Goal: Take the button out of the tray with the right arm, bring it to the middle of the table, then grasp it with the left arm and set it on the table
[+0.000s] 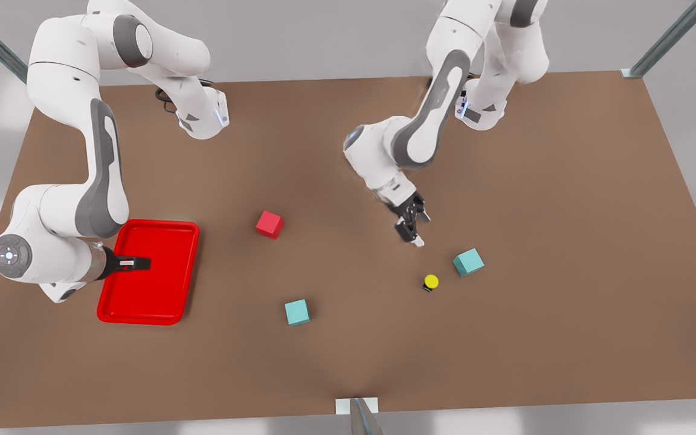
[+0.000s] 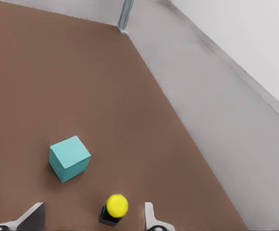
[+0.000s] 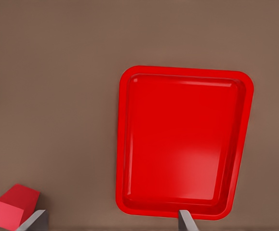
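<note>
The yellow button (image 1: 431, 282) sits on the brown surface (image 1: 565, 241) beside a teal cube (image 1: 468, 262). The left tool (image 1: 417, 232) hangs above it, open. The right tool (image 1: 135, 263) waits over the red tray (image 1: 167, 302), open too

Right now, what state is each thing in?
Button: upright on the table, out of the tray.
Tray: holds nothing.
Left gripper: open, above the button.
Right gripper: over the tray, open, holding nothing.
</note>
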`<action>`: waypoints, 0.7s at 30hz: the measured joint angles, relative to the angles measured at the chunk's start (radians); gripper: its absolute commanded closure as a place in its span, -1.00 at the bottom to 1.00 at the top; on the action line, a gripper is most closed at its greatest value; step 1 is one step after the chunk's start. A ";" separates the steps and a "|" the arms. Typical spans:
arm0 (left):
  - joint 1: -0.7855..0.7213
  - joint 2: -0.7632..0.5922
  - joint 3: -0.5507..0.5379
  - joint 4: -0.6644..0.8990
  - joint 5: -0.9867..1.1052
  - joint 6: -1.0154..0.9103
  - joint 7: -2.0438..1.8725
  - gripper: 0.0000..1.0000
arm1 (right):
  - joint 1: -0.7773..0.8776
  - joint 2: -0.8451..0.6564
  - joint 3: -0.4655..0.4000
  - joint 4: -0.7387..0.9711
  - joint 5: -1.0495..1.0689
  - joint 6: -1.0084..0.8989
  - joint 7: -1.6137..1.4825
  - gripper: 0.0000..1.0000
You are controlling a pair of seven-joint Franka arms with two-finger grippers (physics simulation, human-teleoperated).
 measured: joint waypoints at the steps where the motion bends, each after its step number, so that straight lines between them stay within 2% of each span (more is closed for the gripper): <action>1: 0.139 -0.080 0.000 0.109 -0.129 -0.061 0.104 -0.99 | 0.000 0.000 0.000 -0.001 0.000 0.001 0.000 -1.00; 2: 0.301 -0.092 0.001 0.232 -0.254 -0.137 0.221 -0.99 | 0.000 0.002 0.000 -0.001 0.000 0.001 0.000 -1.00; 4: 0.597 -0.124 -0.027 0.331 -0.479 -0.258 0.453 -0.99 | 0.000 0.003 0.000 0.000 0.000 0.002 0.000 -1.00; 5: 0.900 -0.193 -0.263 0.279 -0.552 -0.288 0.562 -0.99 | 0.000 0.004 0.000 0.000 0.000 0.002 0.000 -1.00; 6: 1.158 -0.286 -0.442 0.171 -0.598 -0.294 0.668 -0.99 | 0.000 0.004 0.000 0.000 0.000 0.002 0.000 -1.00; 7: 1.324 -0.336 -0.526 0.113 -0.631 -0.301 0.768 -0.99 | 0.000 0.004 0.000 0.000 0.000 0.002 0.000 -1.00; 8: 1.380 -0.364 -0.569 0.081 -0.657 -0.307 0.864 -0.99 | 0.000 0.004 0.000 0.000 0.000 0.002 0.000 -1.00; 12: 1.159 -0.381 -0.616 0.040 -0.708 -0.326 1.196 -0.99 | 0.000 0.004 -0.001 0.005 0.000 0.001 0.000 -1.00; 21: 1.179 -0.377 -0.635 0.035 -0.716 -0.341 1.722 -0.99 | -0.001 0.007 0.000 -0.001 0.000 0.002 0.000 -1.00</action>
